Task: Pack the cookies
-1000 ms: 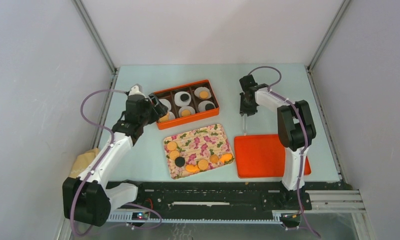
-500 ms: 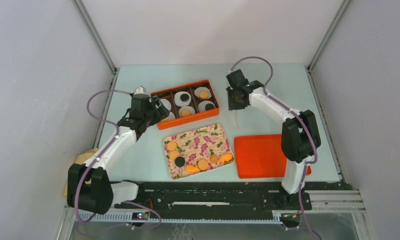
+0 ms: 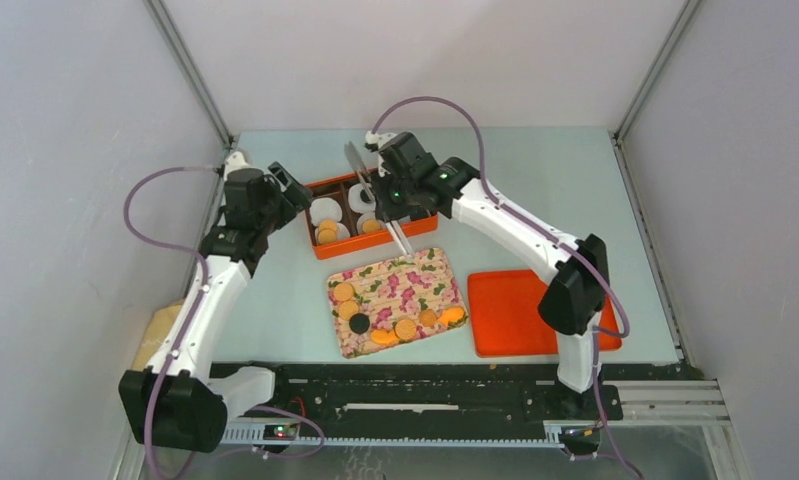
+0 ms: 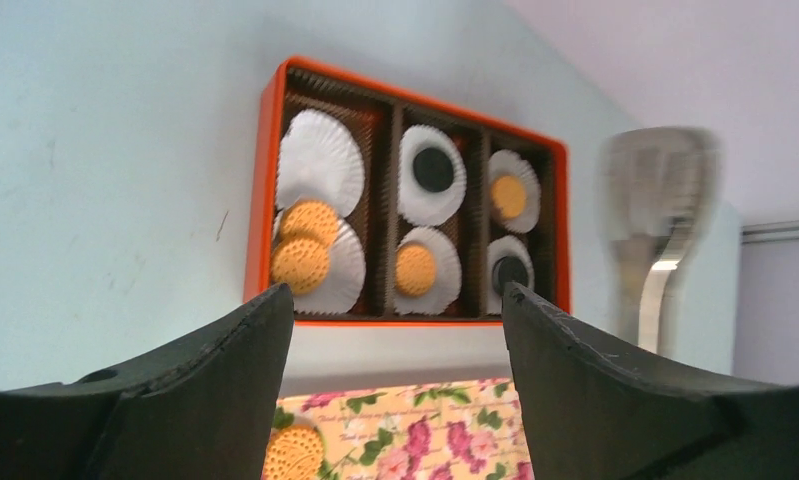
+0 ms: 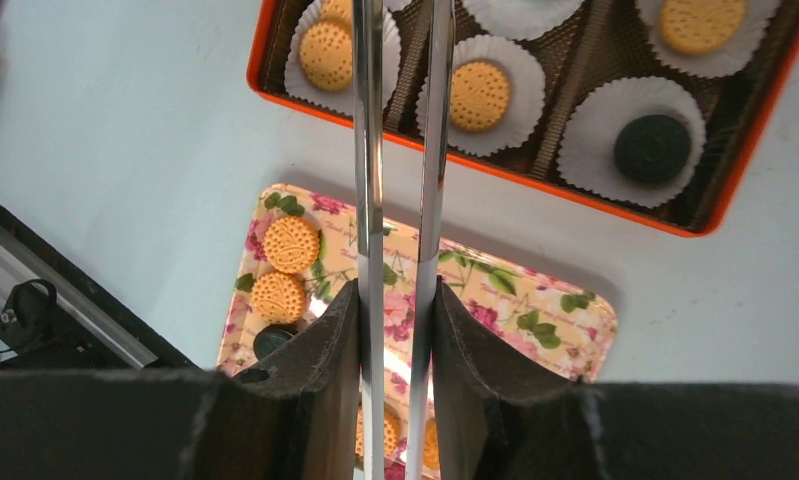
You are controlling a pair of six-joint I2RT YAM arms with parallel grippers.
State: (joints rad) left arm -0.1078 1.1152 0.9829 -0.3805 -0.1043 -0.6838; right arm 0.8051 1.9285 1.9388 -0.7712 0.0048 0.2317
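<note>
Left gripper hangs with its jaws spread wide and nothing between them, just beside the left end of the orange box. We see the right gripper clamped on a pair of metal tongs, its two fingers pressing the blades from either side with a narrow gap left between them. From the top view the tongs slant over the box, their lower tips reaching past its near wall toward the floral tray.

The cookies are split between two places. On the floral tray, which lies on the tabletop just in front of the box, we count six golden ones and one dark one, gathered along its left and near edges. The rest sit in the box, which has three compartments with two white paper liners in each. In the left wrist view, the left compartment has an empty far liner, while its near liner carries two golden cookies that overlap. The middle compartment holds a dark one at the far end and a golden one nearer. The right compartment holds a golden one far and a dark one near.

A flat orange lid lies on the tabletop to the right of the floral tray, apart from it.
</note>
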